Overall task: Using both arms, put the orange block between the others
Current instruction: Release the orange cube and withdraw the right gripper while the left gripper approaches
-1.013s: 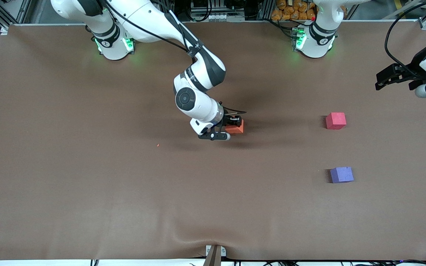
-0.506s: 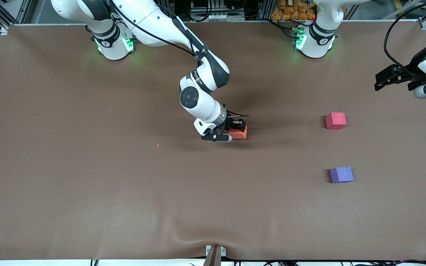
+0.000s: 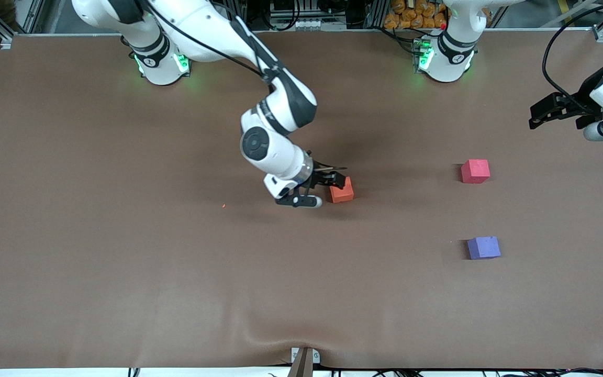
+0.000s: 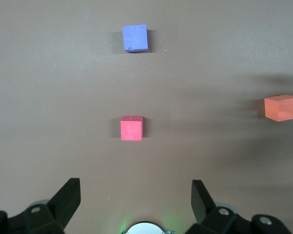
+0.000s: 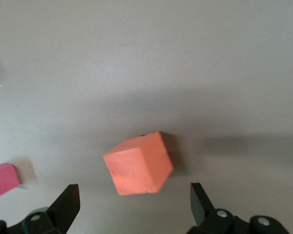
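Right gripper (image 3: 327, 184) spread wide, holding nothing, just beside the small matte orange foam cube (image 3: 341, 190), which sits mid-table at 9 o'clock from the pinkish-red cube (image 3: 475, 171) and bluish-purple cube (image 3: 483, 247). Left gripper (image 3: 539, 112) waits, wide, empty. Risk: a finger clips the cube on retreat, skewing it for handover. Brown mat (image 3: 123, 262) wrinkles at 6 o'clock.

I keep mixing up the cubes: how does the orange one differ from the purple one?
The orange cube lies mid-table by the open right end effector; the purple cube lies nearer the front camera, toward the left arm's end, with nothing by it. Colour differs too. Both look the same size and rest on the table.
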Controlling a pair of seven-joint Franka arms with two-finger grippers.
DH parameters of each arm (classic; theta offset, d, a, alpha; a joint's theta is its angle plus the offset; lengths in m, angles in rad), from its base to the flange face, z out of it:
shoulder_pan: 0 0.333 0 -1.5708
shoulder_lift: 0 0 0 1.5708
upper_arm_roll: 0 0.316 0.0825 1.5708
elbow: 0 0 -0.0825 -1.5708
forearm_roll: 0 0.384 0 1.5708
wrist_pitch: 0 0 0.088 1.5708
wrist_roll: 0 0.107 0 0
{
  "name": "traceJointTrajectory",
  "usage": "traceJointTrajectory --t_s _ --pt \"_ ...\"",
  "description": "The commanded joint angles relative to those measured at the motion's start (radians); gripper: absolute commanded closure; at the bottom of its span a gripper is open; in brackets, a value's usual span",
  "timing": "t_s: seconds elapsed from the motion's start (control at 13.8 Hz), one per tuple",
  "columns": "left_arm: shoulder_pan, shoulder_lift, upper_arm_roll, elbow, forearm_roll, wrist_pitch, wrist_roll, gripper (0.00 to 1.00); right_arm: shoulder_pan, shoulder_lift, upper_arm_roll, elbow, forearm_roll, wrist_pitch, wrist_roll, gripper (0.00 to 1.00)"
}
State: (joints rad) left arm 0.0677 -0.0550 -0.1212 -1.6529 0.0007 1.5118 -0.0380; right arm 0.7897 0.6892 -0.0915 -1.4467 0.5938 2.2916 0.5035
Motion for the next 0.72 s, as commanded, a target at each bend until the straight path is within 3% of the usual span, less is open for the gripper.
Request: traceJointTrajectory --t_s 0.0,0.36,0.58,0.65 --pt "-0.028 0.041 -0.009 0.011 -0.022 0.018 -0.009 0.0 -0.093 -0.135 0.013 -0.024 -0.168 -0.188 -0.003 0.0" --pt "-0.115 0.112 -0.07 0.01 -0.011 0.094 -0.258 0.0 -0.298 -0.356 0.059 -0.024 -0.373 -0.53 -0.005 0.0" --pt "-0.196 0.168 -0.094 0.015 0.007 0.117 -0.446 0.0 -0.487 -0.465 0.148 -0.024 -0.413 -0.676 -0.09 0.0" --pt "-0.222 0.184 -0.094 0.013 0.008 0.134 -0.495 0.0 -0.536 -0.497 0.151 -0.024 -0.416 -0.726 -0.15 0.0"
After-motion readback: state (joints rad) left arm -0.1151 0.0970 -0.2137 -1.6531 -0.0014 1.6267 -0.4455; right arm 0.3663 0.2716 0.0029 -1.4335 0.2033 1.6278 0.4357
